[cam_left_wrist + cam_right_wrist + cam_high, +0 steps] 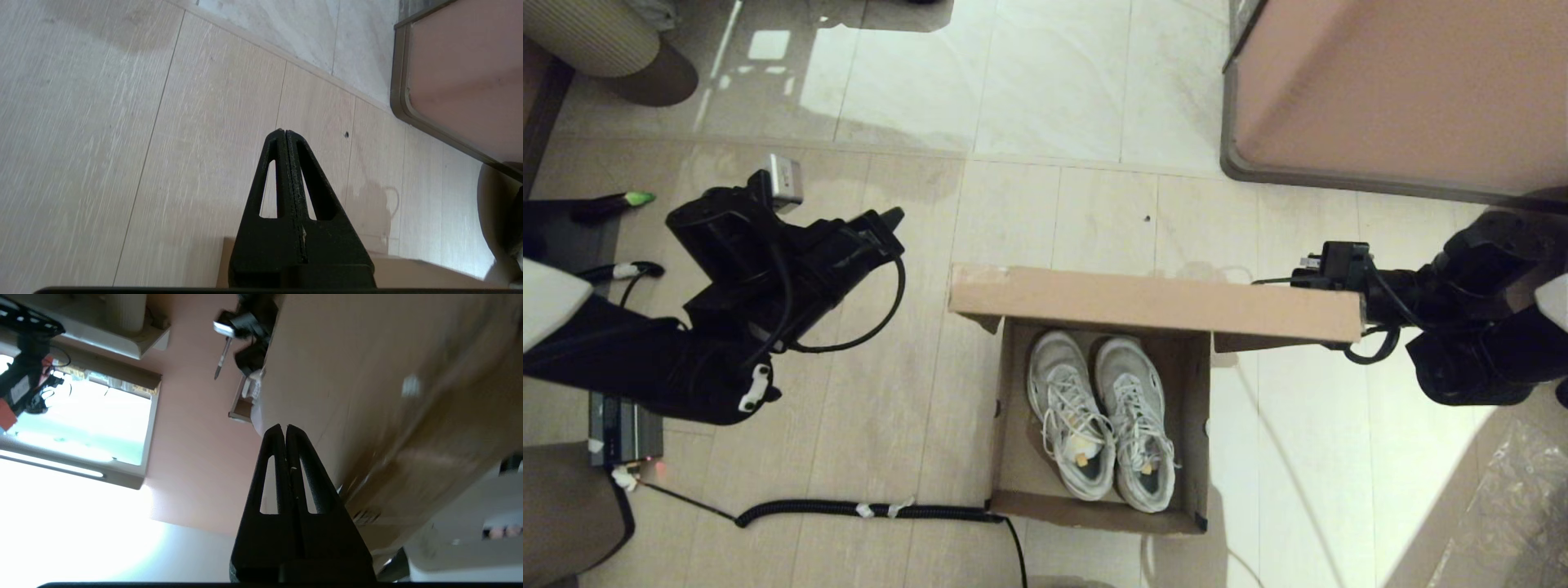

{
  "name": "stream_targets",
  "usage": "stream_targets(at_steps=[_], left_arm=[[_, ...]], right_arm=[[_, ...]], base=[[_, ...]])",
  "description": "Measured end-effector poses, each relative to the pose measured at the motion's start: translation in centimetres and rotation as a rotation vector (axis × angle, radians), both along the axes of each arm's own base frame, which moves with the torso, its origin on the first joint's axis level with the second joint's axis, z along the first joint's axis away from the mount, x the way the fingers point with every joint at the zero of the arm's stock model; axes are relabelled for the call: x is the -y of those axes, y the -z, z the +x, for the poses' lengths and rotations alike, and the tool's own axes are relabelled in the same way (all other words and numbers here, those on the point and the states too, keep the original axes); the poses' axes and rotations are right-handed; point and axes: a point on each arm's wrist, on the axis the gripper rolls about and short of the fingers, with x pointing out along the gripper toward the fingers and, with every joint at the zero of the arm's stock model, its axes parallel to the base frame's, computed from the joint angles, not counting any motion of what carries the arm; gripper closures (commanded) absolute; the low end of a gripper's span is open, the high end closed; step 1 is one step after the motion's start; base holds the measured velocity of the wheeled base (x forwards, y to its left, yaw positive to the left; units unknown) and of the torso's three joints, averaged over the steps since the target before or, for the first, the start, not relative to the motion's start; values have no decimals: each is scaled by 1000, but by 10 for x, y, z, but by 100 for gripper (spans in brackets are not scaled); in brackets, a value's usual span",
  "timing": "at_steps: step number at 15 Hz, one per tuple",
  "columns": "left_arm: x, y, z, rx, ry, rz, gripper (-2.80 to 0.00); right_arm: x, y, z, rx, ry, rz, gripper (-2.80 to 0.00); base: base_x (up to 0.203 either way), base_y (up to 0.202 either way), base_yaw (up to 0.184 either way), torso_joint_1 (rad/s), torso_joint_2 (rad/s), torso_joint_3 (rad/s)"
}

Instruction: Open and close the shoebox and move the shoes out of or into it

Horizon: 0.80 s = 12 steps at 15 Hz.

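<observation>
The brown cardboard shoebox stands on the floor with its hinged lid raised on the far side. Both white mesh sneakers lie side by side inside, toes pointing away from me. My left gripper is shut on nothing and hovers over bare floor to the left of the box. My right arm reaches the lid's right end, where its fingertips show just beyond the lid's far edge in the head view. In the right wrist view the right gripper is shut and empty, close beside the lid's cardboard face.
A large pinkish-tan block with a grey rim stands at the far right. A coiled black cable runs along the floor to the box's near left corner. A small dark device sits at the left, and crinkled plastic at the near right.
</observation>
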Motion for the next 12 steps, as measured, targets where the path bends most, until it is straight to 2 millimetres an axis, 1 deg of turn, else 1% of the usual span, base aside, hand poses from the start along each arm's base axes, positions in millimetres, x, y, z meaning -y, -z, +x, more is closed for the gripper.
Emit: stream_targets(at_steps=[2, 3, 5, 7, 9, 10, 12], left_arm=[[3, 0, 7, 9, 4, -3, 0], [9, 1, 9, 11, 17, -3, 0], [26, 5, 9, 4, 56, -2, 0], [43, 10, 6, -9, 95, 2, 0], [47, 18, 3, -32, 106, 15, 0], [47, 23, -1, -51, 107, 29, 0], [39, 30, -18, -88, 101, 59, 0]], right_arm=[[-2, 13, -23, -77, -13, 0, 0], [-3, 19, -35, -115, -15, 1, 0], [-5, 28, -58, -162, -18, 2, 0], [-6, 34, -79, -158, -16, -1, 0], [-7, 31, -95, -127, -14, -6, 0], [-8, 26, -102, -110, -13, -7, 0], [-9, 10, -115, -56, -16, -12, 0]], base=[[0, 0, 0, 0, 0, 0], [0, 0, 0, 0, 0, 0], [0, 0, 0, 0, 0, 0], [0, 0, 0, 0, 0, 0], [0, 0, 0, 0, 0, 0], [0, 0, 0, 0, 0, 0], [0, 0, 0, 0, 0, 0]])
